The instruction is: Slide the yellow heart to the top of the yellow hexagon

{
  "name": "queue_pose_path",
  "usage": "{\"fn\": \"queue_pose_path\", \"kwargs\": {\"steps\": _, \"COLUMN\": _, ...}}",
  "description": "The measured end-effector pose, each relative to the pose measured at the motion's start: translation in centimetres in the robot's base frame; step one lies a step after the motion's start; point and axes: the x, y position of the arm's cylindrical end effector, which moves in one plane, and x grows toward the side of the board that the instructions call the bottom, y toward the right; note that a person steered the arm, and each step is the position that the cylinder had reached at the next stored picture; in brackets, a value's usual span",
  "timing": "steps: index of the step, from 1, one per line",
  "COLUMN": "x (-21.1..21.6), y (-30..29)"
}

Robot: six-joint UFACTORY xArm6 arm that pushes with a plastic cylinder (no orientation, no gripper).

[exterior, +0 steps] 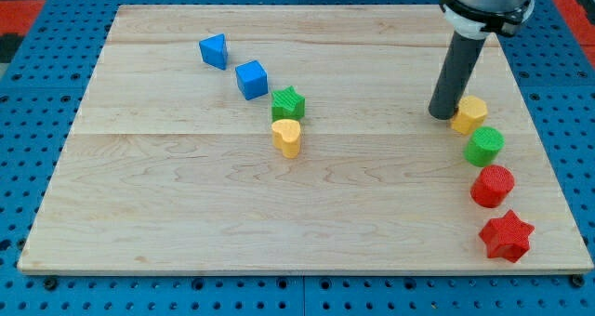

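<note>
Heart: yellow heart (287,137) sits mid-counter (186,195), touching green star (288,102) at its 12 o'clock. Yellow hexagon (470,114) far off at 3 o'clock, my tip (441,114) just beside it at its 9 o'clock, possibly touching; view unclear. No jaws on rig, rod only. Heart looks light, rigid, plastic, likely to spin; push broad side at 9 o'clock, through centre.

the rod (458,70) hides the yellow hexagon's (471,114) left edge; the arm's upper part is cropped.
</note>
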Motion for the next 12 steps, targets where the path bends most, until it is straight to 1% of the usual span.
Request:
{"fn": "queue_pose_path", "kwargs": {"steps": 1, "x": 0.6, "y": -2.6}}
{"fn": "queue_pose_path", "kwargs": {"steps": 2, "x": 7.6, "y": -6.8}}
{"fn": "queue_pose_path", "kwargs": {"steps": 3, "x": 12.2, "y": -17.4}}
{"fn": "queue_pose_path", "kwargs": {"steps": 4, "x": 9.9, "y": -24.0}}
{"fn": "queue_pose_path", "kwargs": {"steps": 5, "x": 6.1, "y": -22.1}}
{"fn": "queue_pose_path", "kwargs": {"steps": 6, "x": 2.2, "y": -18.6}}
{"fn": "queue_pose_path", "kwargs": {"steps": 7, "x": -0.7, "y": -13.5}}
{"fn": "queue_pose_path", "kwargs": {"steps": 8, "x": -0.8, "y": -7.1}}
{"fn": "queue_pose_path", "kwargs": {"steps": 9, "x": -0.4, "y": -7.6}}
{"fn": "queue_pose_path", "kwargs": {"steps": 10, "x": -3.4, "y": -4.6}}
{"fn": "queue_pose_path", "kwargs": {"steps": 12, "x": -3.6, "y": 1.4}}
